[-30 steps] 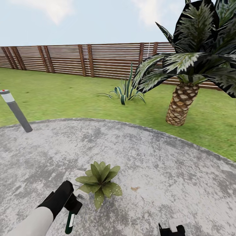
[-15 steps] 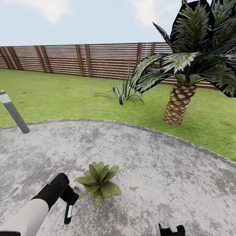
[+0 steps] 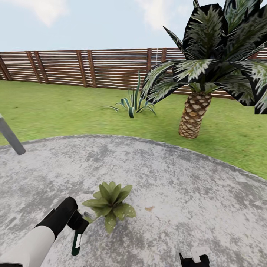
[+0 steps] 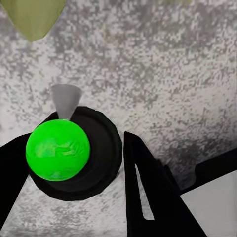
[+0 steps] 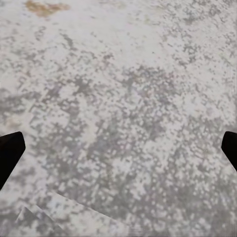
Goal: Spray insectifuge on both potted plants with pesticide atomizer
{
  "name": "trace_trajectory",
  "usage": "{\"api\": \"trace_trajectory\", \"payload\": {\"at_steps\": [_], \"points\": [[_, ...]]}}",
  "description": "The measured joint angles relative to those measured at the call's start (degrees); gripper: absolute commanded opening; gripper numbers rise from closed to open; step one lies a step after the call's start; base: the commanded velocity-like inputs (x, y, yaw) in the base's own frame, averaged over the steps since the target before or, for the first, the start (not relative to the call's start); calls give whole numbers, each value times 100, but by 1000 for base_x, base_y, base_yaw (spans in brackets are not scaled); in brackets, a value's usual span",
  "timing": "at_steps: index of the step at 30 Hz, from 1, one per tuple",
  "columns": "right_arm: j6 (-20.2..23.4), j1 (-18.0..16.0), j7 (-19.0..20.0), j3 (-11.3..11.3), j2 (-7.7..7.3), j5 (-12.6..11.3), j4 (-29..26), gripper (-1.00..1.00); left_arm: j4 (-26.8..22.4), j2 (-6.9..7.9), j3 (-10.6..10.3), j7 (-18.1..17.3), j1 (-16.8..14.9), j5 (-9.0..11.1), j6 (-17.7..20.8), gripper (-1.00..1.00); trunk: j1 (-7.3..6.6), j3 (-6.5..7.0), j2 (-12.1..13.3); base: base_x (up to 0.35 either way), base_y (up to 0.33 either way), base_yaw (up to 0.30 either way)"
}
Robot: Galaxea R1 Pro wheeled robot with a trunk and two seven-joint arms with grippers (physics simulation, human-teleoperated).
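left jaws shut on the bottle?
Yes: the left gripper clamps the bottle, which hangs off the paving.

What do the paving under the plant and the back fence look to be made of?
Paving: grey mottled stone or concrete, matte, with a speckled grainy look. Fence: brown wood, judging by its horizontal slats on upright posts; finish unclear.

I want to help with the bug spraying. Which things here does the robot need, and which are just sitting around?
Needed:
- spray bottle, held in the left gripper
- small potted plant on the paving

Just there:
- palm tree
- spiky striped plant on the lawn
- wooden fence
- grey post
- right gripper, open, holding nothing
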Motion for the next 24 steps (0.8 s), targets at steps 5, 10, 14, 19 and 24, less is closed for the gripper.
{"api": "trace_trajectory", "payload": {"at_steps": [5,10,14,19,24], "points": [[-1,0,0,0,0,0,0,100,89,-1,-8,10,16,-143,-17,-100,0,0,0,-3,10,0],[-1,-1,0,0,0,0,0,100,112,-16,3,11,35,-267,-19,-100,0,0,0,0,0,-3],[-1,2,0,1,-1,0,-2,100,116,-31,14,11,34,-261,-29,-100,0,0,0,0,0,-201],[-1,2,0,1,-1,0,-2,100,116,-38,23,11,34,-230,-31,-100,0,0,0,-1,0,-278],[-1,1,0,0,0,0,0,100,114,-30,30,11,43,-247,-31,-100,3,0,0,-214,12,-141]]}}
